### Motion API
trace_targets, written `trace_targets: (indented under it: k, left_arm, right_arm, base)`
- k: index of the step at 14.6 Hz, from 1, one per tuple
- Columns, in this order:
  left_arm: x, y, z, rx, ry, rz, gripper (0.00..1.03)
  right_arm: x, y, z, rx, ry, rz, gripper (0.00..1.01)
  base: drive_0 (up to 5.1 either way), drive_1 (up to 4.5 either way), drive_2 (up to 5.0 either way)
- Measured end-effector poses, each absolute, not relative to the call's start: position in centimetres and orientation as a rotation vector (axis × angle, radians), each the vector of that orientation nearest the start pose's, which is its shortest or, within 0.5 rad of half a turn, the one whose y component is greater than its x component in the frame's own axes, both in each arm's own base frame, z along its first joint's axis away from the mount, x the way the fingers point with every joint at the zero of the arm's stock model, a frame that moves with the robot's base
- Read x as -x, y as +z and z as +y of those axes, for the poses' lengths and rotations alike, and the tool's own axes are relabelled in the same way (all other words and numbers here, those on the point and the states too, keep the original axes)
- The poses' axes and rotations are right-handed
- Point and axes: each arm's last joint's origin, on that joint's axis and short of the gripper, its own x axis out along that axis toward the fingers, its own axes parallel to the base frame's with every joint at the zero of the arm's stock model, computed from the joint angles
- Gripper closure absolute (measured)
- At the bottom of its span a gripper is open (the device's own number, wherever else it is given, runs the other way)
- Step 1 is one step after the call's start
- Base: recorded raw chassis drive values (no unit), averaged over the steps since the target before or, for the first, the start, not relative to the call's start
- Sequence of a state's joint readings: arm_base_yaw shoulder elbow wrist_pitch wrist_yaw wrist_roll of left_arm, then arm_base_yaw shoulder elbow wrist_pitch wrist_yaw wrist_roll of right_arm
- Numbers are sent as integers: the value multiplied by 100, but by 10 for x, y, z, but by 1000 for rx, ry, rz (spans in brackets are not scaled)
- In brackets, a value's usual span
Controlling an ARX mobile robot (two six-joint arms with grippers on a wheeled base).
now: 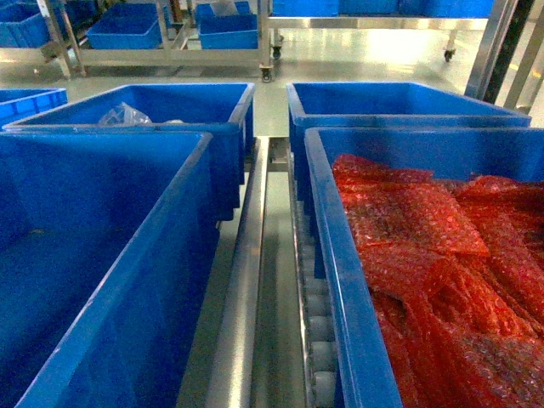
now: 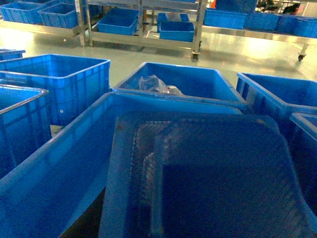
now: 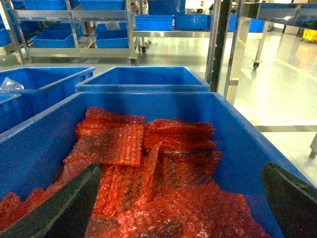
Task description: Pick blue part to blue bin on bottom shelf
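Holding blue part [image 2: 208, 183], a thin moulded tray judged light, stiff, slick, best gripped at rim, seen over near-left blue bin [image 1: 93, 246] | left fingers hidden beneath tray, closure cannot be told | right gripper [image 3: 183, 208] spread wide, nothing held, over red bubble wrap [image 3: 148, 168]

blue part [image 2: 208, 178] cropped, left end effector hidden

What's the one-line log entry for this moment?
right gripper open above red bubble wrap | blue tray-like piece fills left wrist view | left gripper unseen
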State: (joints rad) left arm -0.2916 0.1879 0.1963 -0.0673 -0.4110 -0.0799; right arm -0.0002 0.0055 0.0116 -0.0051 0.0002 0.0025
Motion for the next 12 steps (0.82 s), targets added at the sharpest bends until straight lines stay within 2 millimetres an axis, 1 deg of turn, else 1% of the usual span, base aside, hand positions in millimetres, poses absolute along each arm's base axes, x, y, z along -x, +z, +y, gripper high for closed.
trace_targets:
  k: [1,2,4,6,7,10,12]
  left_arm:
    - [-98,209,-17,60,121,51,60]
    - [-98,212,-18,53,179,-7,60]
    - [-98,211,-19,33,221,3,60]
    - [-110,218,-21,40,205,-52,60]
    - [-116,217,-21,36,203,-49,60]
    - [-138,212,-21,19,181,-25,60]
    - [-148,208,-21,15,165,-12,60]
  right_arm:
    - [-97,167,0,-3,0,-1,3]
    - [-97,167,0,-2,0,-1,3]
    - [-97,167,0,-2,0,-1,3]
    - [-97,167,0,-2,0,-1,3]
    - [-97,167,0,-2,0,-1,3]
    - [-97,167,0,-2,0,-1,3]
    - [-97,167,0,-2,0,-1,3]
  base:
    - [0,0,0]
    - [0,0,0]
    - [0,0,0]
    - [0,0,0]
    - [0,0,0]
    - [0,0,0]
    - [0,0,0]
